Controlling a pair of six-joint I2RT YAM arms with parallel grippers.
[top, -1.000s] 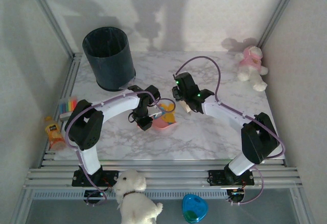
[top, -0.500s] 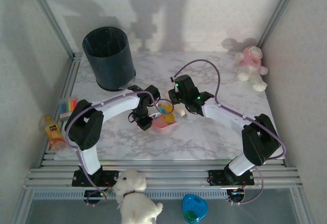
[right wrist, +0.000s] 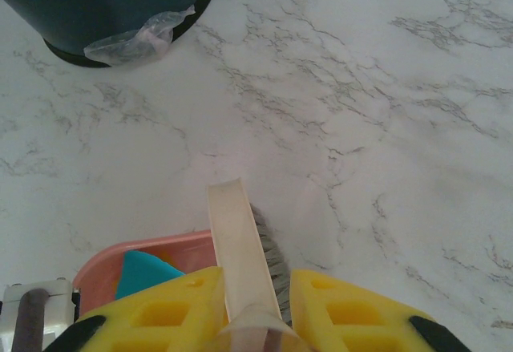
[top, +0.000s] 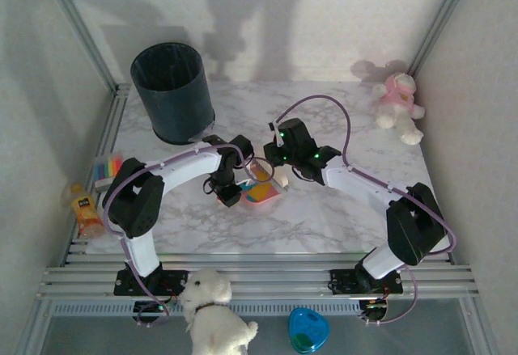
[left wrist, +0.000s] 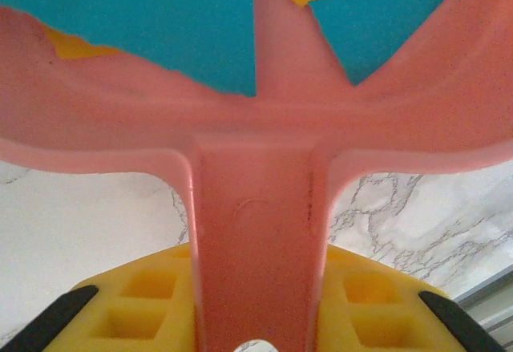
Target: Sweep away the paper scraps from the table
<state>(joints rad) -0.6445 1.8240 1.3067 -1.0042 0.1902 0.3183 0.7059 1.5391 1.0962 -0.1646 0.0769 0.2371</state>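
Observation:
A pink dustpan (top: 263,196) rests on the marble table (top: 324,213) at its middle. My left gripper (top: 229,187) is shut on its handle (left wrist: 256,232). Teal and orange-yellow paper scraps (left wrist: 160,23) lie inside the pan, and a teal scrap (right wrist: 144,276) shows there from the right wrist too. My right gripper (top: 281,169) is shut on a small brush with a cream handle (right wrist: 239,248) and grey bristles (right wrist: 272,260). The brush stands just right of the pan's rim (right wrist: 152,252), bristles on the tabletop.
A dark bin (top: 172,92) with a plastic liner (right wrist: 140,35) stands at the back left. A pink-and-white plush (top: 399,108) sits at the back right. A pack of coloured strips (top: 105,167) and a juice bottle (top: 83,208) lie off the left rail.
My right gripper has moved left with the brush, closing up to the dustpan's right side. The left arm and the pan have stayed put.

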